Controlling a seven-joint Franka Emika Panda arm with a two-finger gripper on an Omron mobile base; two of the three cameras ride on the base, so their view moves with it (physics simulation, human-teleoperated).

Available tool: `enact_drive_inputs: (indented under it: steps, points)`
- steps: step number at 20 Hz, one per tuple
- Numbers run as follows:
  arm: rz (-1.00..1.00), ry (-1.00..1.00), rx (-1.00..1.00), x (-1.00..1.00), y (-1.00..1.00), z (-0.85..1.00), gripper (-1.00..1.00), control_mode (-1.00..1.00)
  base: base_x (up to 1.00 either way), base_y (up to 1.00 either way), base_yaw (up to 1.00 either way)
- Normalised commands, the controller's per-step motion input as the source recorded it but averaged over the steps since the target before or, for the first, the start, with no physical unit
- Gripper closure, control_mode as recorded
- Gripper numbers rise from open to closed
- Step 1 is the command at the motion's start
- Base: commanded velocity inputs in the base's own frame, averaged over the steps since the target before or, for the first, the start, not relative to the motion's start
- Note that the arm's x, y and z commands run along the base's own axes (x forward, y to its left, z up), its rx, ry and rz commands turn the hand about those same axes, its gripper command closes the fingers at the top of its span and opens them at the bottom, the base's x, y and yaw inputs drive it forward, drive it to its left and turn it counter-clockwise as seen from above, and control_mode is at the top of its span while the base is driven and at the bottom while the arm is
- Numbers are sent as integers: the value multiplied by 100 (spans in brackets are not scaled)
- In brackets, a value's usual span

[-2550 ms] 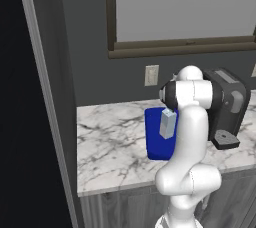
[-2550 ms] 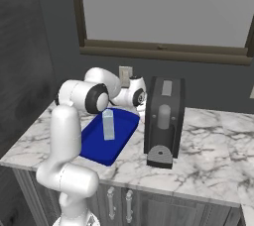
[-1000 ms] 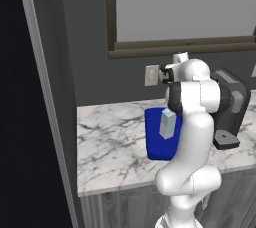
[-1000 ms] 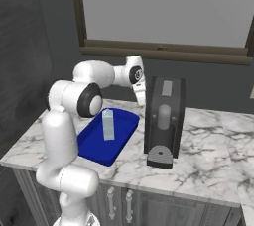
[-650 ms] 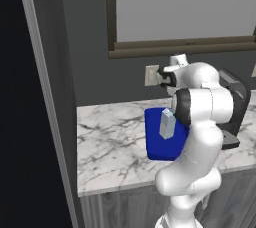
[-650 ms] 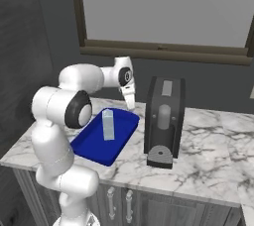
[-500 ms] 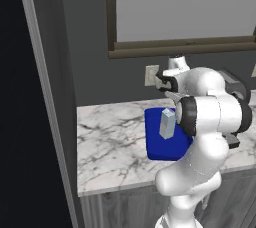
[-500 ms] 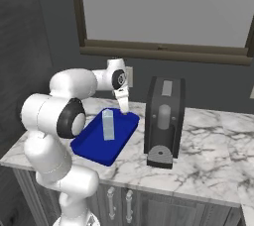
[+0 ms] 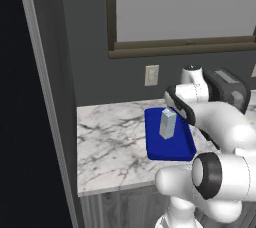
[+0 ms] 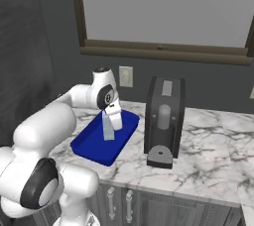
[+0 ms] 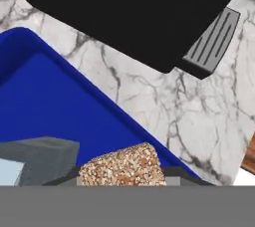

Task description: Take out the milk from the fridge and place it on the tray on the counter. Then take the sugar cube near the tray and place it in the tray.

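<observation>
One speckled sugar cube (image 11: 121, 166) sits pinched in the claw (image 11: 124, 178) over the blue tray (image 11: 60, 106), near its edge, while the milk (image 9: 167, 123) stands upright on that tray on the marble surface (image 9: 110, 147) beside the dark coffee machine (image 10: 163, 121).

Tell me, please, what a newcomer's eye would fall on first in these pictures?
First the deep blue tray, vivid on the white marble counter, with the pale milk carton standing upright in it. Next the white arm bent over the tray's far end, its gripper holding the speckled tan sugar cube between shut jaws above the tray's edge. A tall black coffee machine stands beside the tray.
</observation>
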Motion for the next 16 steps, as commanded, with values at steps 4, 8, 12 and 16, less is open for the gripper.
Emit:
enact_drive_inputs:
  steps: [4, 8, 12, 16]
  points:
    - [28, 4, 6, -51, 13, 0, 100, -100, 0, 0, 0]
    - [32, 9, 6, -16, 8, -1, 100, -100, 0, 0, 0]
    - [29, 0, 1, -2, 19, -10, 100, -100, 0, 0, 0]
    - [17, 1, -1, 0, 63, -15, 100, -100, 0, 0, 0]
